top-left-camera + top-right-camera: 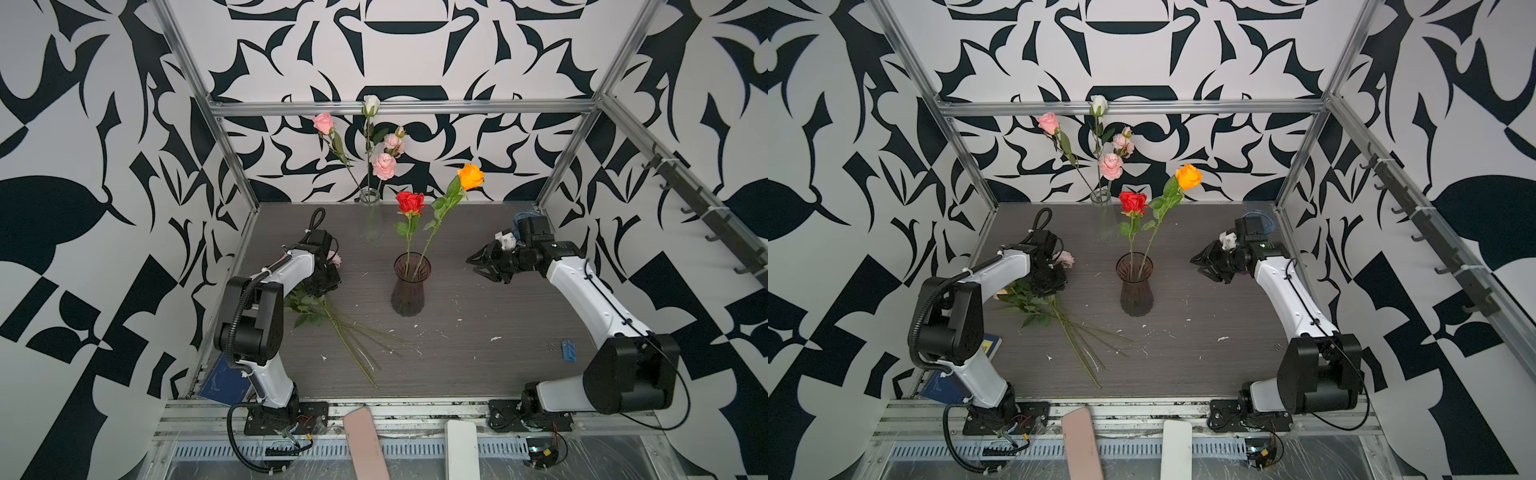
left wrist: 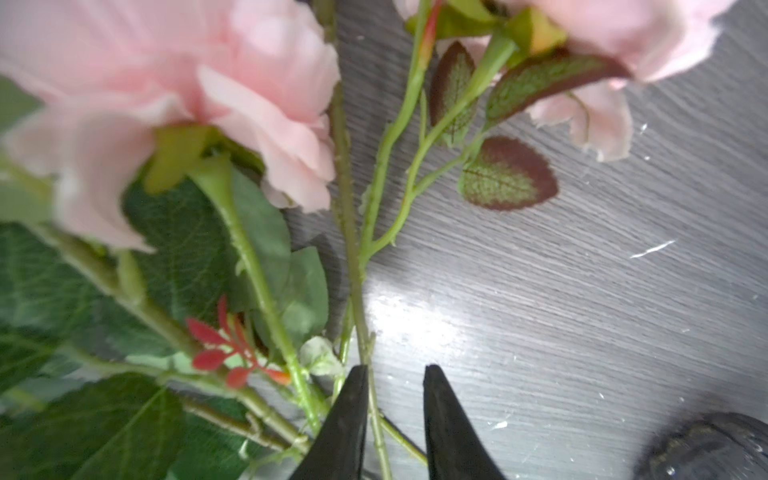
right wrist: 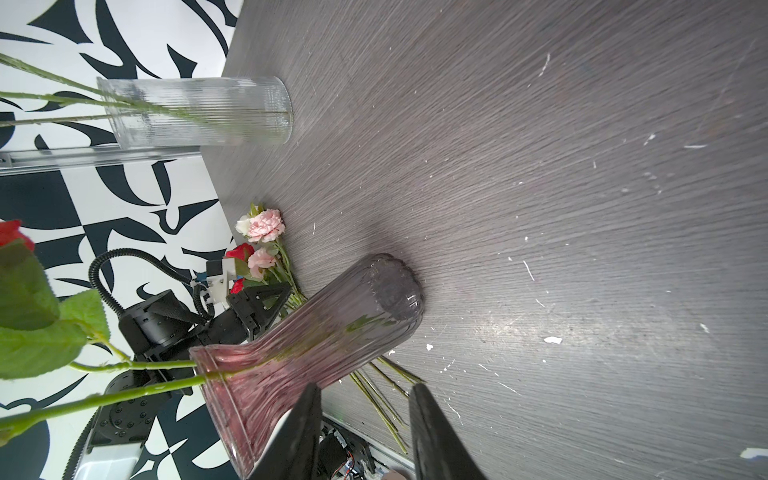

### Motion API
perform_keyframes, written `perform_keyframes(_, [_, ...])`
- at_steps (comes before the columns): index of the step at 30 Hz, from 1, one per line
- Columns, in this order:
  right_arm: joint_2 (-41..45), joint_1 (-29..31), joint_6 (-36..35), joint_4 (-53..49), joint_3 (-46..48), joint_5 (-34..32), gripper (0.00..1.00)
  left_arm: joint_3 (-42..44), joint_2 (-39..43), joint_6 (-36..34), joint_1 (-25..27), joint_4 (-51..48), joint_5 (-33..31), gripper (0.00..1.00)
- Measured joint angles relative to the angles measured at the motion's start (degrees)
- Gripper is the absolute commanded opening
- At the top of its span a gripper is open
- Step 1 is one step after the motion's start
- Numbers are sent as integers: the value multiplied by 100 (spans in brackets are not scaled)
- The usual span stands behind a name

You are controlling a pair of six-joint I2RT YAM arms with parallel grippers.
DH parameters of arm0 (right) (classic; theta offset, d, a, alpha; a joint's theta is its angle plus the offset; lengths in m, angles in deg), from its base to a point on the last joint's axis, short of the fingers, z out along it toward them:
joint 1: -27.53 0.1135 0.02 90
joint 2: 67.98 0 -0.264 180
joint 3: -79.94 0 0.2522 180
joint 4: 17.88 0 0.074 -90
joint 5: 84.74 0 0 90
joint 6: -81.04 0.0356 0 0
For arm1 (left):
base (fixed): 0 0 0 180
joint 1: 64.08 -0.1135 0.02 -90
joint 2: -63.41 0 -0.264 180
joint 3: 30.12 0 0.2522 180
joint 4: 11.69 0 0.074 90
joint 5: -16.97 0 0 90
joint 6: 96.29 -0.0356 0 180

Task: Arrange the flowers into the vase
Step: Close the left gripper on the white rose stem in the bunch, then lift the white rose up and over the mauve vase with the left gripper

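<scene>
Flower stem (image 2: 352, 232) runs lengthwise between slightly spread fingers (image 2: 449, 424) of your left gripper (image 2: 395, 368), at left edge of worktop (image 2: 582, 291); right gripper (image 3: 365, 388) hangs spread, empty.

Robot lab test cell: aluminium frame (image 1: 399, 107) upper centre, black-white patterned walls (image 1: 83, 208), two arms (image 1: 291, 266) bolted lower edge, grey tabletop (image 1: 478, 299).

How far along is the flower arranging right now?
Done: a red rose and an orange rose stand in the purple vase; pink and white blooms stand in the clear vase behind it. In hand: the left gripper is down at the pile of flowers, jaws open astride a stem, nothing lifted. The right gripper hovers open and empty. Left: the whole pile.
</scene>
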Motion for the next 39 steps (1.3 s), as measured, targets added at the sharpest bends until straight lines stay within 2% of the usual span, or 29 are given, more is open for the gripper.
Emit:
perform_keyframes(15, [0,0,9,-2,0,-2,39,98,-190,2,0,24,120,25])
perform_keyframes(23, [0,-11,9,-4,0,-4,39,96,-380,15,-2,90,282,0])
perform_keyframes(27, [2,-11,9,-4,0,-7,39,20,-264,66,-13,7,297,0])
perform_keyframes(34, [2,-11,11,-4,0,-7,39,-1025,839,356,-114,0,256,0])
perform_keyframes(39, [2,-11,15,-7,0,-11,39,-1102,2356,745,-118,1244,149,0])
